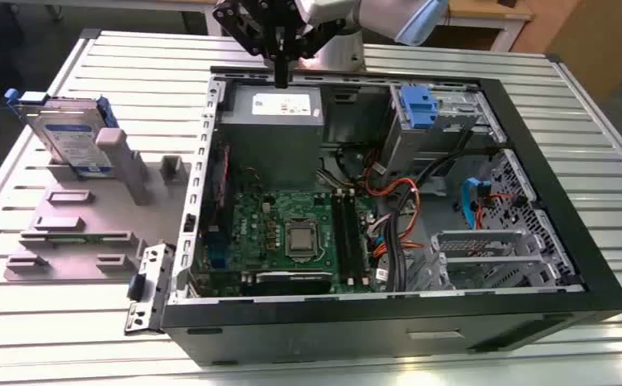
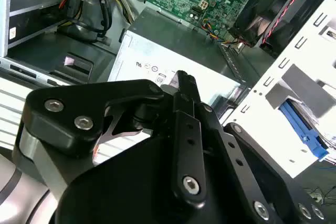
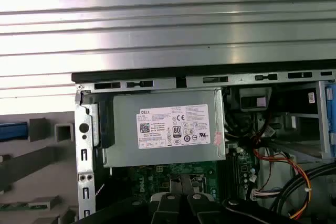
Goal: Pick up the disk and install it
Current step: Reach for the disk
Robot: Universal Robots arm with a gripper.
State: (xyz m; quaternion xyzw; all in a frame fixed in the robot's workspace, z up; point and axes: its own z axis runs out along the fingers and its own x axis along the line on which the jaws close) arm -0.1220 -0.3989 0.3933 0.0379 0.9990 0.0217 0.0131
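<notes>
The disk, silver-grey with a white-and-blue label and blue rails, stands on edge in a grey holder on the exterior view's left, outside the computer case. My gripper hangs over the far edge of the open case, just above the grey power-supply box, well to the right of the disk. Its black fingers are pressed together with nothing between them. In the first wrist view the fingertips point at the motherboard below the power-supply box.
Inside the case lie the green motherboard, orange and black cables and a metal drive bay with a blue latch at the far right corner. A slatted metal table carries everything. A loose metal bracket lies by the case's near left corner.
</notes>
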